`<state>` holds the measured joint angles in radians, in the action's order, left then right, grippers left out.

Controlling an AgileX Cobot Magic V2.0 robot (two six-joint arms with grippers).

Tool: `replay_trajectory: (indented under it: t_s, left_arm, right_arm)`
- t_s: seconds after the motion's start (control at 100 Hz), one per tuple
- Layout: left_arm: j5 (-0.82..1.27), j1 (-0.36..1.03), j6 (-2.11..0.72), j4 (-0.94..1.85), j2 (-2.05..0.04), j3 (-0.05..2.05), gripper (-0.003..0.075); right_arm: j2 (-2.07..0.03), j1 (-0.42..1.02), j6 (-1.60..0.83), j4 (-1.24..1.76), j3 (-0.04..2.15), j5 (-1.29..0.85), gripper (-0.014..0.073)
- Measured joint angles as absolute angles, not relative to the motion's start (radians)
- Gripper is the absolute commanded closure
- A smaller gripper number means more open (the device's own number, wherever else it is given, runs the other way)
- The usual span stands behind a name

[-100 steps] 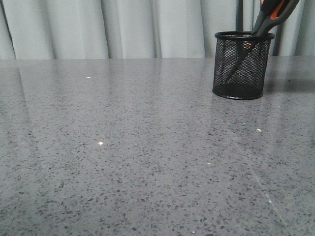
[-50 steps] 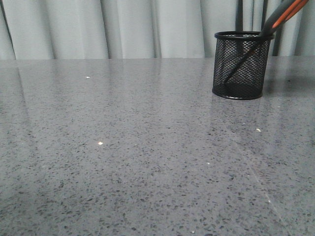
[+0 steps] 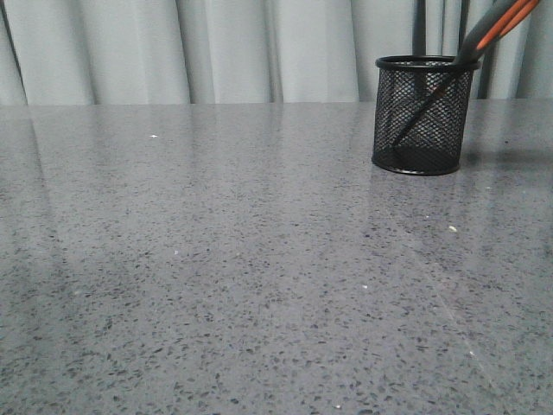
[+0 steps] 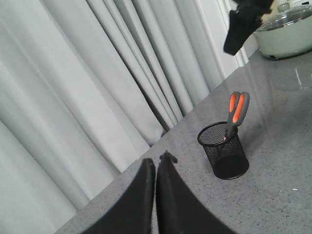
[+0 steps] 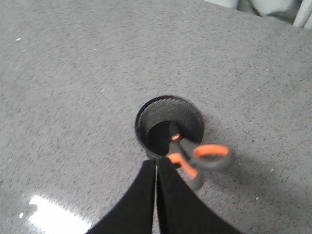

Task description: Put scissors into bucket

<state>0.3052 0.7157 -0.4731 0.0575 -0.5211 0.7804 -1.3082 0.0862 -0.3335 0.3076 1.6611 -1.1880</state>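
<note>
**Inspector:** Grey speckled table (image 3: 216,285), then. Where do the task items stand?

**Arm:** My scissors (image 5: 192,158) sit blades-down in the bucket (image 3: 422,115), handles leaning over its rim, near the table's far edge by the curtain (image 3: 216,47).

**Inspector:** And your jaws?

**Arm:** My left gripper (image 4: 156,195) is pressed together, well apart from the bucket. My right gripper (image 5: 156,195), above the rim, is likewise closed, holding nothing.

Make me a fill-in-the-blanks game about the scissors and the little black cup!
1. The scissors stand inside the ____.
2. Inside their finger loops, the handles are ____.
3. The handles lean on the bucket's ____.
4. The right end effector is ____, holding nothing.

Missing words: bucket; orange; rim; shut
</note>
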Motion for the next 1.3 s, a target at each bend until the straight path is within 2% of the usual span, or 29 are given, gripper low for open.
replay_trajectory:
  t_s: [0.12, 0.25, 0.41, 0.53, 0.71, 1.3]
  left_arm:
    - [0.078, 0.716, -0.472, 0.1, -0.473, 0.553, 0.074]
    - [-0.118, 0.716, -0.469, 0.197, -0.458, 0.399, 0.074]
    - [-0.199, 0.716, -0.467, 0.231, -0.456, 0.31, 0.074]
    - [-0.21, 0.716, -0.467, 0.238, -0.456, 0.287, 0.074]
    - [-0.216, 0.716, -0.467, 0.238, -0.456, 0.281, 0.074]
    - [-0.224, 0.716, -0.467, 0.238, -0.456, 0.281, 0.074]
  right_arm:
    - [-1.035, 0.104, -0.359, 0.317, 1.374, -0.98, 0.0639]
    - [-0.745, 0.104, -0.377, 0.317, 1.021, -0.734, 0.0639]
    - [-0.432, 0.104, -0.383, 0.307, 0.685, -0.574, 0.0639]
    - [-0.242, 0.104, -0.384, 0.298, 0.543, -0.446, 0.0639]
    - [-0.097, 0.104, -0.384, 0.298, 0.462, -0.302, 0.0639]
    - [-0.092, 0.113, -0.384, 0.298, 0.448, -0.304, 0.0639]
